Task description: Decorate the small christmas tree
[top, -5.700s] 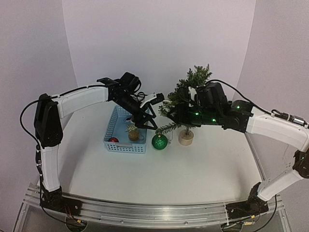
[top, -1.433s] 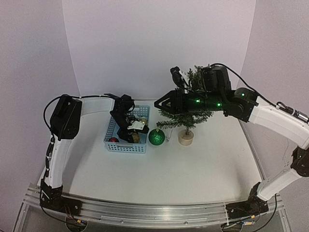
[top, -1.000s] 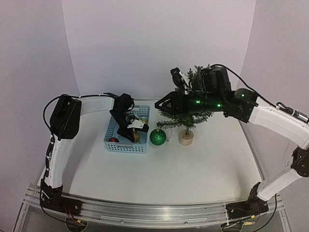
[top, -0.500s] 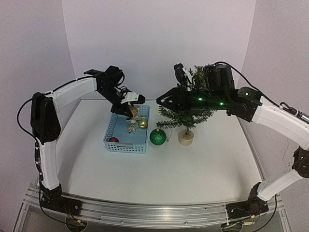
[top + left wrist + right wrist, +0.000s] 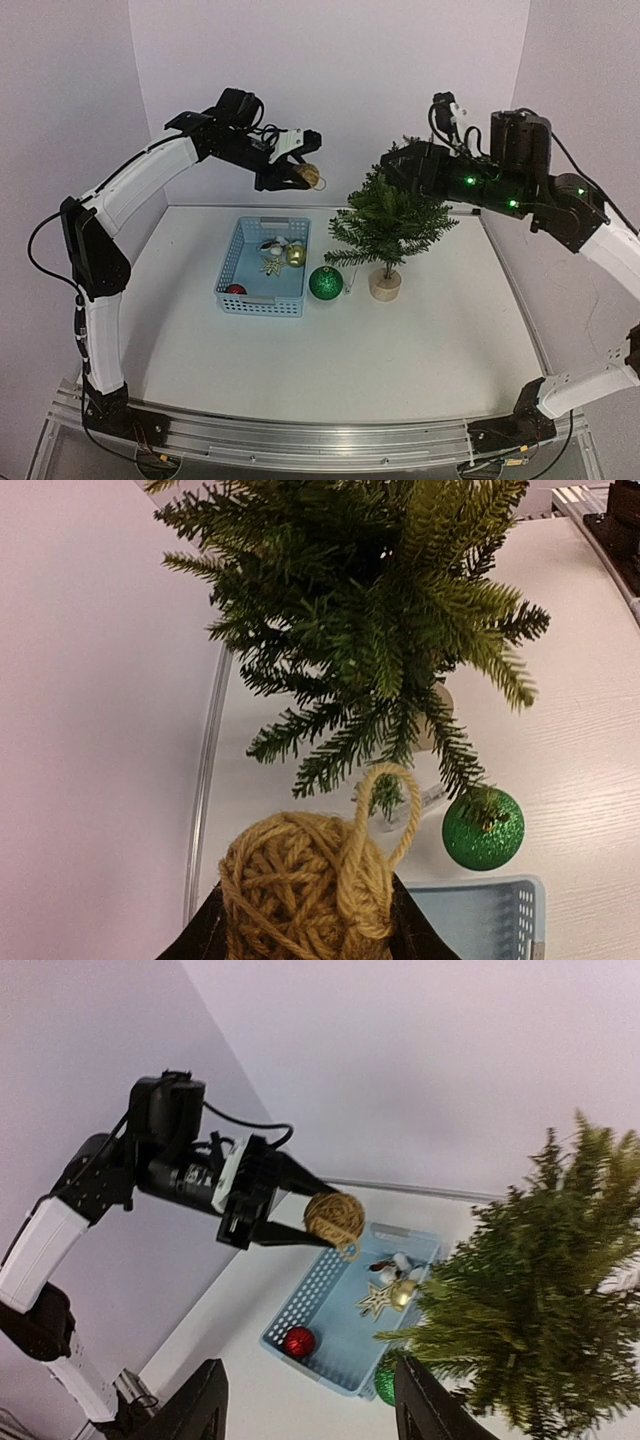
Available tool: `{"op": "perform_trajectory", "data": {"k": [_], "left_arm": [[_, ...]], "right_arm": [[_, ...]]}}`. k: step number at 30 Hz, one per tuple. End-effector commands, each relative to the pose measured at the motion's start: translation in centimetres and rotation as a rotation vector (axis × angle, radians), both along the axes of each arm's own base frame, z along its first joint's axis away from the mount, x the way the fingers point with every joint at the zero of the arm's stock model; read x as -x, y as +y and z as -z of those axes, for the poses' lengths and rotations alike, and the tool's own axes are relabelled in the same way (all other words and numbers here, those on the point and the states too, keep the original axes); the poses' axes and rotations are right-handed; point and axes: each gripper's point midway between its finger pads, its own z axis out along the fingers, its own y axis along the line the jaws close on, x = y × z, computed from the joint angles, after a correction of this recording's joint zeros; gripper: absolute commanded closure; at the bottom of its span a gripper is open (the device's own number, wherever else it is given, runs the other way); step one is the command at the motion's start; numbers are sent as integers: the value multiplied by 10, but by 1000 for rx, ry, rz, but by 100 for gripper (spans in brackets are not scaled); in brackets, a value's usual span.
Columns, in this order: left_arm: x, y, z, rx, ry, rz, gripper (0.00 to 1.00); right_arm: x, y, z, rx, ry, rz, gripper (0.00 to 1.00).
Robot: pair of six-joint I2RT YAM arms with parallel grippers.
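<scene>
On the white table (image 5: 350, 370), right of centre, we see the small christmas tree (image 5: 390, 220) upright on its round wooden base.
We note a blue basket (image 5: 228, 270) left of the tree. The right gripper (image 5: 308, 1365) is beside the treetop, claw spread wide with nothing in it. The left gripper (image 5: 301, 173) is high above the basket's far end, clamped on a twine ball (image 5: 312, 177). A green bauble (image 5: 326, 284) lies between basket and tree base. A red ball (image 5: 235, 290) sits inside the basket.

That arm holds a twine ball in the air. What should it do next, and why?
Probably ease the twine ball rightward toward the small christmas tree: the left tool grips it high, apart from the branches, its loop free.
</scene>
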Motion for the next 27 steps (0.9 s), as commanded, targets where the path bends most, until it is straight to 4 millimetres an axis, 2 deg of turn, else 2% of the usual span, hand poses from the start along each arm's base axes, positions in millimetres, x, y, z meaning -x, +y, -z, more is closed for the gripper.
{"op": "perform_trajectory", "data": {"k": [1,4,8,11,15,18,22,27], "left_arm": [[18,-27,-12,55,37,34,95],[37,-35,-22,87,77,77,95],[39,-36,-29,97,82,78,95],[27,-33,-9,47,55,34,95],[-8,-28,21,-5,-26,-99,96],[-26,-28,25,3,-78,-161,96],[-32,-31,28,-8,-86,-166,97],[-32,-29,42,-38,-72,-165,97]], "right_arm": [[-12,-58,-12,40,-57,246,42],[-17,-74,-1,62,-45,301,41],[-26,-87,18,110,0,343,41],[-34,-101,29,137,40,383,40],[-40,-119,36,141,66,426,40],[-41,-122,43,150,79,424,40],[-41,-124,52,158,95,424,40],[-41,-127,62,162,114,433,40]]}}
